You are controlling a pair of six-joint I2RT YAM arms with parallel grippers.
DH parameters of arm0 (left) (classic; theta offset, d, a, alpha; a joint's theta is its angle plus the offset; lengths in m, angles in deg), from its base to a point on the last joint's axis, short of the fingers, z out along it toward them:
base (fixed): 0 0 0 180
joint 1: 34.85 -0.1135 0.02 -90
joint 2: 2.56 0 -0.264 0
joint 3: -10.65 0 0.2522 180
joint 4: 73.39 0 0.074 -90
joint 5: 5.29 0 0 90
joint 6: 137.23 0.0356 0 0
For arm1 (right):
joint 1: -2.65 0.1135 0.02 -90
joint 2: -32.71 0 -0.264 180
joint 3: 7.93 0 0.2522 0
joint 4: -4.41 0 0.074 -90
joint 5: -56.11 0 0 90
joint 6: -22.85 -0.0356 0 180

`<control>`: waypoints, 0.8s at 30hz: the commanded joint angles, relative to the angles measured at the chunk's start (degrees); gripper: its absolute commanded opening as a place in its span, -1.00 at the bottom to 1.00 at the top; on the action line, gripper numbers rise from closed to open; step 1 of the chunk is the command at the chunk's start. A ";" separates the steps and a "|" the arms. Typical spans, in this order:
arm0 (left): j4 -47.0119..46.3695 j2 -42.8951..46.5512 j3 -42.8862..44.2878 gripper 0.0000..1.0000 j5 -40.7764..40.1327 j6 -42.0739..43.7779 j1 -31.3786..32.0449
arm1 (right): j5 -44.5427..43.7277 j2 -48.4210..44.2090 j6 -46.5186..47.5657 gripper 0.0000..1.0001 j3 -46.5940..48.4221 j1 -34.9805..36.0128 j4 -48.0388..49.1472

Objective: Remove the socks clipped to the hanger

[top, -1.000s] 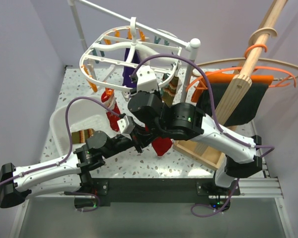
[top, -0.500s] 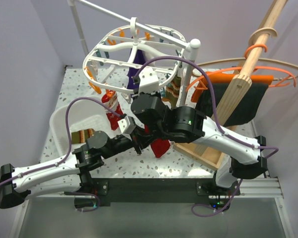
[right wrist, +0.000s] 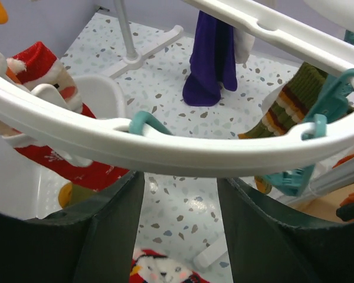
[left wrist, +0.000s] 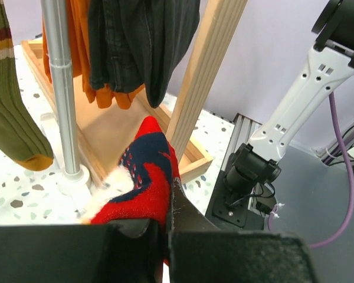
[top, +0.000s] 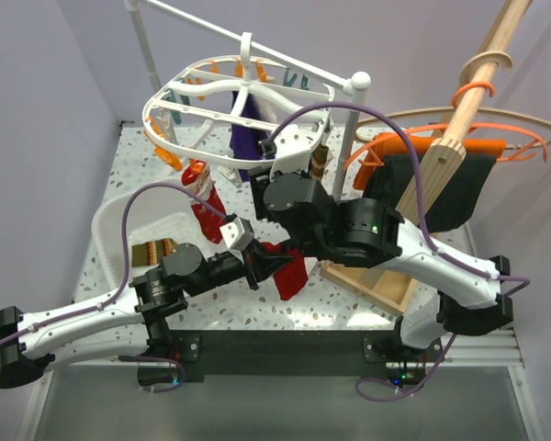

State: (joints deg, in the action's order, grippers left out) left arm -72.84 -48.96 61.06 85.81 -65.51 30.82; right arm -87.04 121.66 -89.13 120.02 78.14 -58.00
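The white oval hanger (top: 176, 104) hangs from the rack, and its rim (right wrist: 183, 150) crosses the right wrist view. Clipped to it are a red Santa sock (top: 202, 197) (right wrist: 53, 141), a dark purple sock (top: 243, 138) (right wrist: 209, 65) and an olive striped sock (top: 320, 161) (right wrist: 286, 112) (left wrist: 12, 118). My left gripper (top: 262, 266) (left wrist: 165, 218) is shut on another red sock (top: 289, 271) (left wrist: 144, 177) and holds it low above the table. My right gripper (top: 292, 147) (right wrist: 180, 194) is open and empty, with its jaws just under the rim beside a teal clip (right wrist: 147, 122).
A white basket (top: 119, 230) at the left holds a striped sock (top: 151, 250). A wooden tray (top: 376, 285) lies at the right under black and orange cloths (top: 441, 184) on a wooden pole (top: 468, 92). The rack's metal post (left wrist: 62, 88) stands close by.
The hanger swung right and then back left. My right gripper opened under its rim. My left gripper moved slightly down, still holding the red sock.
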 commanded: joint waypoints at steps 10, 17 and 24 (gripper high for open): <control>20.75 1.75 8.79 -1.00 -9.01 -1.14 0.07 | 4.01 -7.73 -1.23 0.17 -4.23 0.10 3.90; 35.94 0.52 13.26 -1.00 -13.57 -2.99 -2.73 | 4.01 -13.00 -1.75 0.19 -12.40 0.19 7.07; 51.70 -2.47 23.29 -1.00 -19.11 3.43 -16.17 | 5.16 -16.43 -2.72 0.20 -16.28 0.19 8.04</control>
State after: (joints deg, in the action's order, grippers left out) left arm -31.49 -50.84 77.36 73.02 -65.60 20.09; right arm -82.27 107.56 -90.07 105.25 78.12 -53.41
